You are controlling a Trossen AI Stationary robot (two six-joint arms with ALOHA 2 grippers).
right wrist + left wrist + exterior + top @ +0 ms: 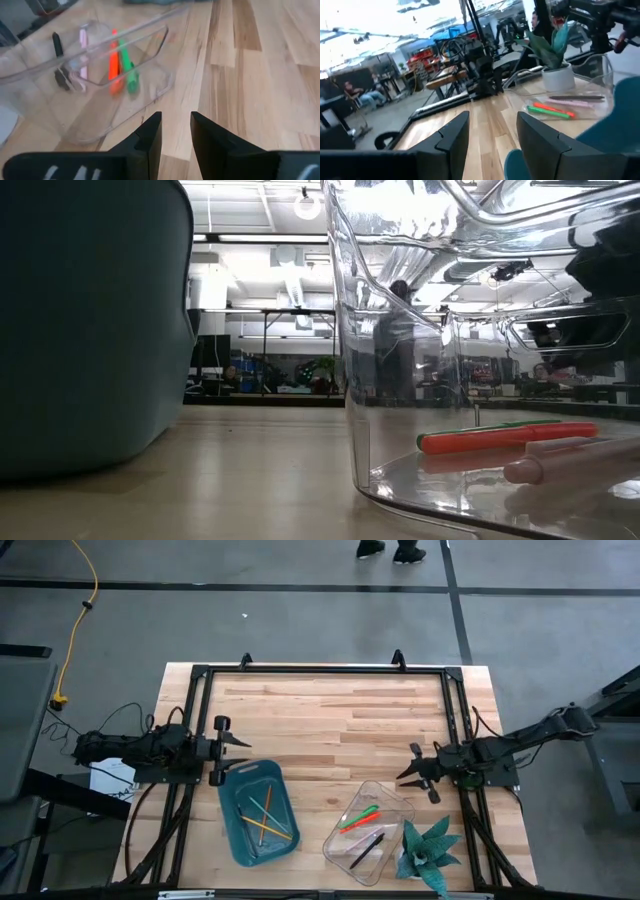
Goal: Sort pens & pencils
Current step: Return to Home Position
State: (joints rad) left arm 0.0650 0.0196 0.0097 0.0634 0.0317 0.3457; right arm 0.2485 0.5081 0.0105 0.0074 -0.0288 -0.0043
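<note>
The pens, a green one (129,67), a red-orange one (114,65), a pink one (83,55) and a black one (59,60), lie flat in a clear tray (390,812) at the table's near right. Several thin pencils (266,817) lie crossed in a teal tray (238,795) at the near left. My left gripper (228,745) hovers open at the table's left edge, just beyond the teal tray. My right gripper (176,116) stands mostly shut above bare wood, tipped down, just right of the clear tray's far end. Neither has anything between its fingers.
A potted green plant (428,852) stands at the near right corner beside the clear tray. A black frame (320,668) runs around the table's far and side edges. The middle and far wood (330,720) is bare. A person's feet (390,550) show beyond the table.
</note>
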